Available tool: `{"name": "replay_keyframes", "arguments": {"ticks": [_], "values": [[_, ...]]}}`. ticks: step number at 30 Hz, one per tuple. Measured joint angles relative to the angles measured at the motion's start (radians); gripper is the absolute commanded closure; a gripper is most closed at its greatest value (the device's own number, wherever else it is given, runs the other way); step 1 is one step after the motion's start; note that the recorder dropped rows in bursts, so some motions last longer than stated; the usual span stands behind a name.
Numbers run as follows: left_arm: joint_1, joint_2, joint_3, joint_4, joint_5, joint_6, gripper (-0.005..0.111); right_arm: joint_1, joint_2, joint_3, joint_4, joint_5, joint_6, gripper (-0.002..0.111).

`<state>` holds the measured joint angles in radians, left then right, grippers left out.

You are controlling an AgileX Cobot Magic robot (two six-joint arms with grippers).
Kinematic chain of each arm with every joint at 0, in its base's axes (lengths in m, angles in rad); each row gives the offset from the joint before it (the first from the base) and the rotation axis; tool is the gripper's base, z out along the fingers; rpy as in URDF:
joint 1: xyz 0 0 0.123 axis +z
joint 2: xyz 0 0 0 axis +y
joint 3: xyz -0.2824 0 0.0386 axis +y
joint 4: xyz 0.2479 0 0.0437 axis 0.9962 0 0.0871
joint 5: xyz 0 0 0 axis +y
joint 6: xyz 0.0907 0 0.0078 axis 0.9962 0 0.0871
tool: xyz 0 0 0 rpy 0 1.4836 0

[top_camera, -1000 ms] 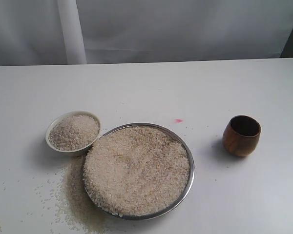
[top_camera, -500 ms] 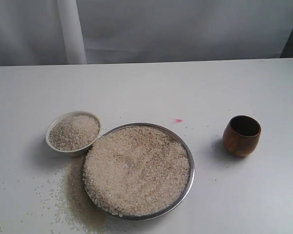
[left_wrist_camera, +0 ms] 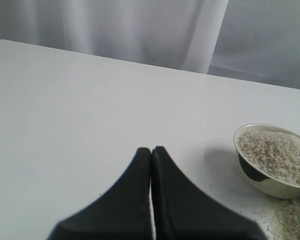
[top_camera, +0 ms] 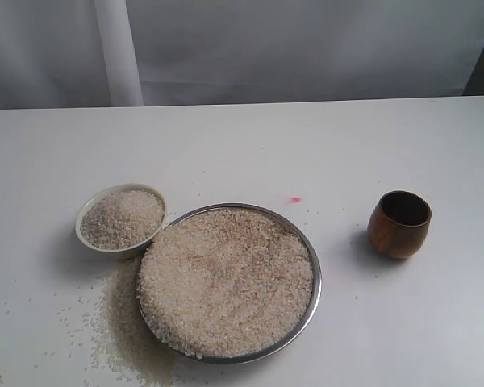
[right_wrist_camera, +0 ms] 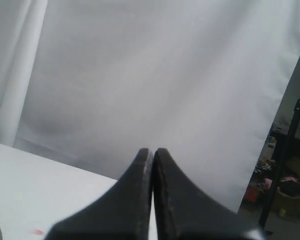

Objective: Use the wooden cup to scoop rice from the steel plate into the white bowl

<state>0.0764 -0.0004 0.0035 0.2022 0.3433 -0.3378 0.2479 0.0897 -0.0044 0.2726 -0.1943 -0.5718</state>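
Two dark fingers (left_wrist_camera: 137,175) are pressing flat against each other on the left pincer (left_wrist_camera: 151,152), so it is closed and gripping nothing. It is hanging above a bare stretch of the white desk (top_camera: 242,145), with the white bowl (top_camera: 82,211) sitting near it on the desk. The right pincer (right_wrist_camera: 152,152) is likewise closed and empty, its tips touching, and it is pointing toward a pale curtain (right_wrist_camera: 155,75) beyond the desk's edge. Neither pincer is appearing in the exterior view.

In that view the steel plate (top_camera: 315,278) is resting near the front middle of the desk, and the rice (top_camera: 226,278) is filling it in a broad, low heap that is reaching the rim on most sides. The white bowl is standing upright just beside the plate at its rear left, their rims touching or nearly so, and it is heaped with rice to about its brim. Spilled grains (top_camera: 125,330) are lying on the desk along the plate's left edge and in front of the bowl, thinning out into scattered specks farther left.

The wooden cup (top_camera: 398,226) is standing upright on the desk to the right of the plate, clearly apart from it, its dark mouth facing up. A small pink mark (top_camera: 294,199) is showing on the desk behind the plate.
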Motion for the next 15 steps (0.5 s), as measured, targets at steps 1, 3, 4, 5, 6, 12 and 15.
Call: {"name": "replay_keyframes", "arguments": {"ticks": [1, 3, 4, 5, 6, 12, 15], "values": [[0.0, 0.0, 0.0, 0.0, 0.0, 0.0, 0.107, -0.004, -0.019, 0.0, 0.0, 0.025, 0.0, 0.108], [0.0, 0.0, 0.0, 0.0, 0.0, 0.0, 0.107, -0.014, -0.055, 0.001, 0.0, 0.073, 0.0, 0.108], [0.0, 0.0, 0.0, 0.0, 0.0, 0.0, 0.107, -0.022, -0.071, 0.001, 0.0, 0.099, -0.002, 0.108], [0.0, 0.0, 0.0, 0.0, 0.0, 0.0, 0.107, -0.028, -0.078, 0.001, 0.0, 0.119, -0.004, 0.108], [0.0, 0.0, 0.0, 0.0, 0.0, 0.0, 0.107, -0.035, -0.082, 0.001, 0.0, 0.146, -0.006, 0.108], [0.0, 0.0, 0.0, 0.0, 0.0, 0.0, 0.107, -0.083, -0.086, 0.001, 0.0, 0.258, -0.012, 0.108], [0.0, 0.0, 0.0, 0.0, 0.0, 0.0, 0.107, -0.09, -0.086, 0.001, 0.002, 0.285, -0.012, 0.108]]}}
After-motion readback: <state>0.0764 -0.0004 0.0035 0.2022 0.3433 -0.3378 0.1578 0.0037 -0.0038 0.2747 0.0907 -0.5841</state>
